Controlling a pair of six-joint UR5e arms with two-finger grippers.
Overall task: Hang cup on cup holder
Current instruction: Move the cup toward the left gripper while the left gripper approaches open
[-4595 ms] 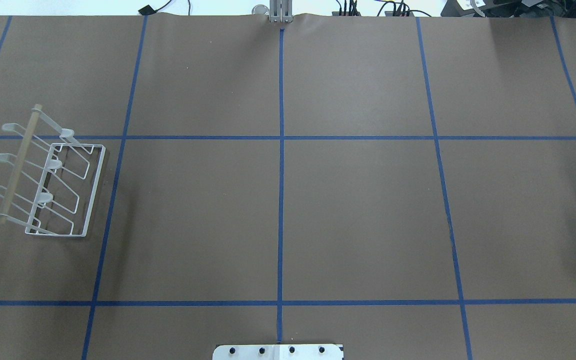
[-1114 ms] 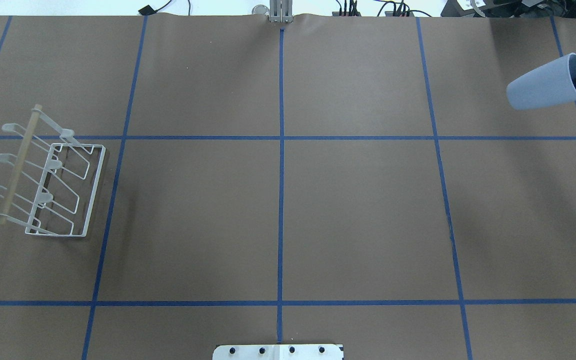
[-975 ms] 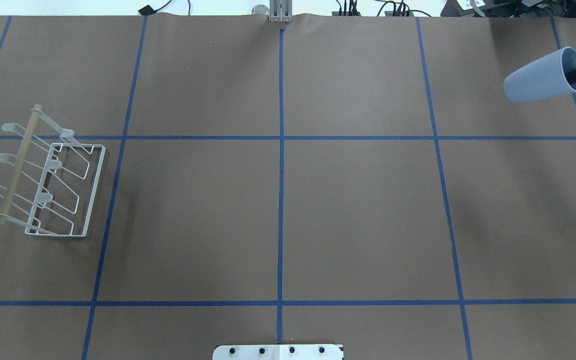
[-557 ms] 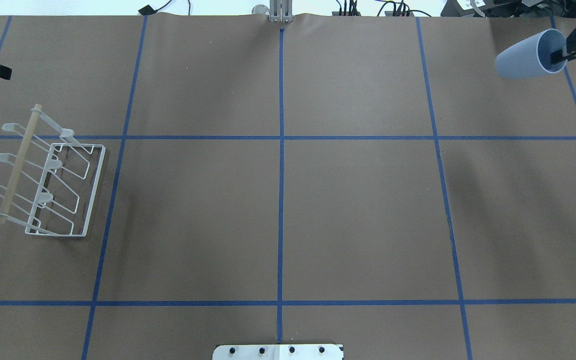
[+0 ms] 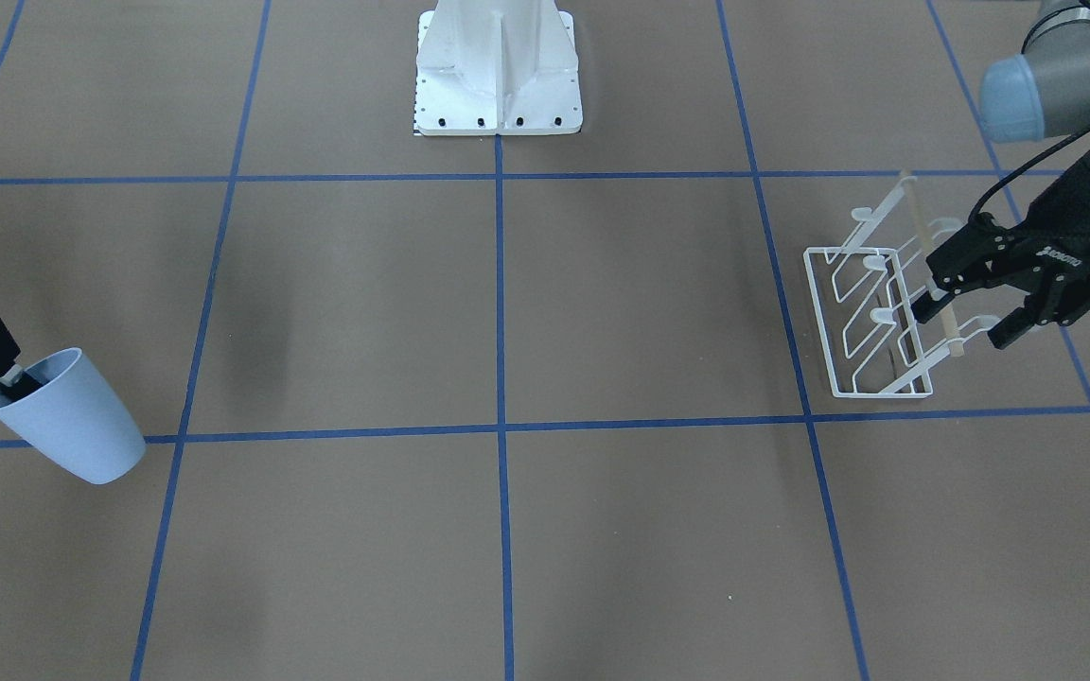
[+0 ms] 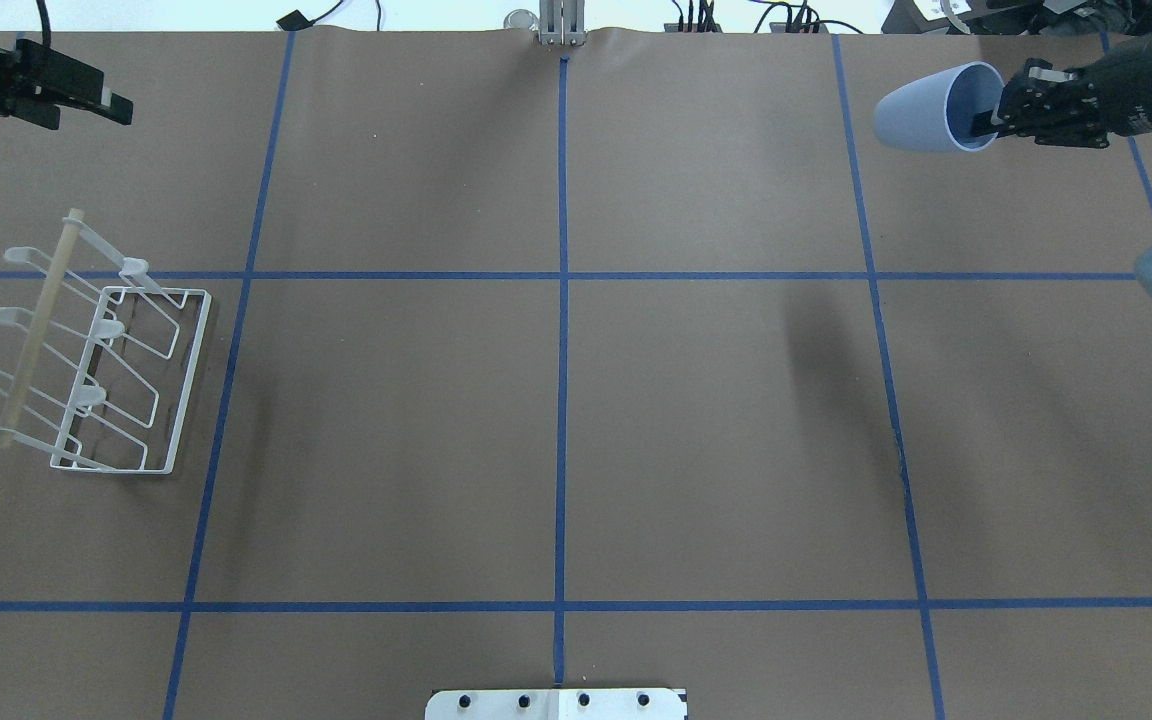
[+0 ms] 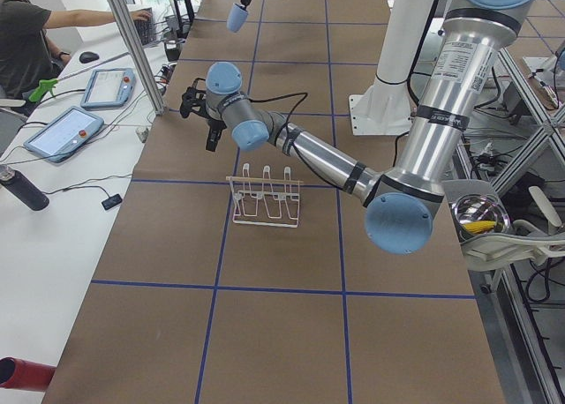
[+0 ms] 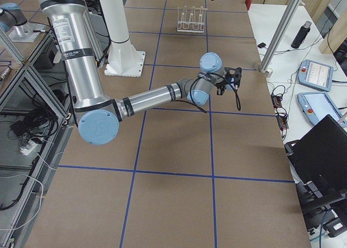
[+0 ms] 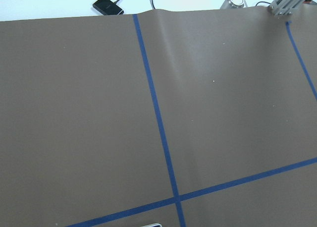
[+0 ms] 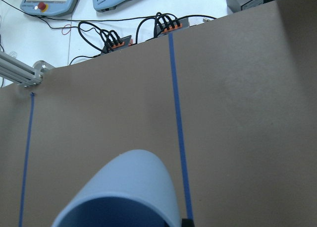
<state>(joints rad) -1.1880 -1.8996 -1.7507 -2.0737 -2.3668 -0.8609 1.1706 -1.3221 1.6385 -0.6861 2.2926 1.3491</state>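
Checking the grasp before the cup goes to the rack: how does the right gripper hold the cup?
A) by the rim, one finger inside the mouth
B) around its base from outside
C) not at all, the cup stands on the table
A: the right gripper pinches the rim of the cup, with one finger dark inside its mouth.

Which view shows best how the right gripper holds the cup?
The overhead exterior view: the cup lies sideways in the air, the right gripper pinching its rim, one finger inside. Front-facing crops the gripper at its edge; the right wrist view shows mostly the cup's side and mouth; exterior left shows it tiny.
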